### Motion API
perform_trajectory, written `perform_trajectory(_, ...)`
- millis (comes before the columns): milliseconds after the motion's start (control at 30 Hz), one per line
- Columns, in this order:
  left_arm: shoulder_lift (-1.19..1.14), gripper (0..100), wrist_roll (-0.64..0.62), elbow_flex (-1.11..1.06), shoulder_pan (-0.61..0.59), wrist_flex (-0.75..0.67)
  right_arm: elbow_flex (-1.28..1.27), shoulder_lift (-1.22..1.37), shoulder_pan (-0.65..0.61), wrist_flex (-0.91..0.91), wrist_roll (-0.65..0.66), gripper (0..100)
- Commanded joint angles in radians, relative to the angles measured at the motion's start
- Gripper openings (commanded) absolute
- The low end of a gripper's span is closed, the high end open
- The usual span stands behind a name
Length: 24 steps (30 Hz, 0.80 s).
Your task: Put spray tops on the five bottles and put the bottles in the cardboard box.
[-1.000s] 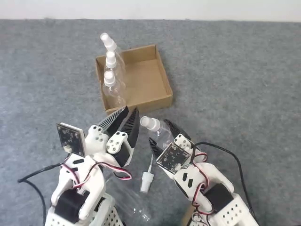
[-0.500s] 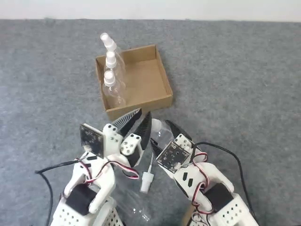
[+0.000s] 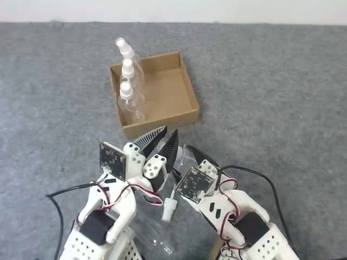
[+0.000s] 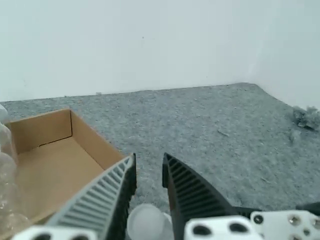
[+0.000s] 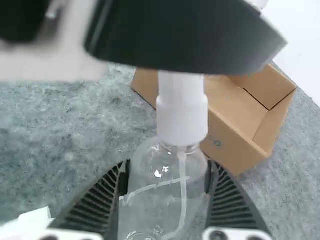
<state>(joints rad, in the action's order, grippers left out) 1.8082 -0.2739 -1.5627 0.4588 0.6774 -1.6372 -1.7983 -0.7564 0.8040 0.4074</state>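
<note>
My right gripper (image 3: 182,160) is shut on a clear bottle (image 5: 167,195) held upright just in front of the cardboard box (image 3: 162,92). A white spray top (image 5: 182,115) sits on the bottle's neck. My left gripper (image 3: 170,130) hangs over that top, nearly shut, its fingers on either side of the white cap (image 4: 145,222). One of its black fingers (image 5: 175,35) covers the cap from above. Three bottles with spray tops (image 3: 130,81) stand along the box's left side. A loose spray top (image 3: 169,207) lies on the carpet between the arms.
A bare clear bottle (image 3: 154,234) lies on the grey carpet between the two arm bases. The right half of the box floor (image 4: 45,165) is open cardboard. Grey carpet stretches to the left and right of the box.
My left gripper has swung right and forward, from beside the held bottle to over its spray top. The right gripper with the bottle has shifted slightly down.
</note>
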Motion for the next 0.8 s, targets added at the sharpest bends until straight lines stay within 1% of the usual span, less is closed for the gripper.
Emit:
perform_trajectory(0, 0.017, 8, 0.008, 0.059, 0.005, 0.011, 0.078, -0.019, -0.012, 0.005, 0.011, 11.0)
perform_trajectory(133, 0.017, 8, 0.008, 0.150, 0.005, 0.114, 0.077, -0.019, -0.001, 0.005, 0.006, 11.0)
perform_trajectory(233, 0.017, 8, 0.008, 0.203, 0.005, 0.160, 0.077, -0.019, 0.053, 0.004, 0.003, 11.0)
perform_trajectory(300, 0.017, 8, 0.008, 0.222, 0.005, 0.166, 0.077, -0.019, 0.076, -0.008, 0.002, 11.0)
perform_trajectory(467, 0.017, 8, 0.012, 0.225, 0.005, 0.161, 0.061, -0.019, 0.087, -0.036, -0.063, 11.0)
perform_trajectory(700, 0.017, 8, 0.015, 0.219, 0.003, 0.167, 0.061, -0.019, 0.087, -0.036, -0.078, 11.0)
perform_trajectory(767, 0.017, 8, 0.015, 0.219, -0.032, 0.169, 0.061, -0.019, 0.087, -0.036, -0.121, 11.0)
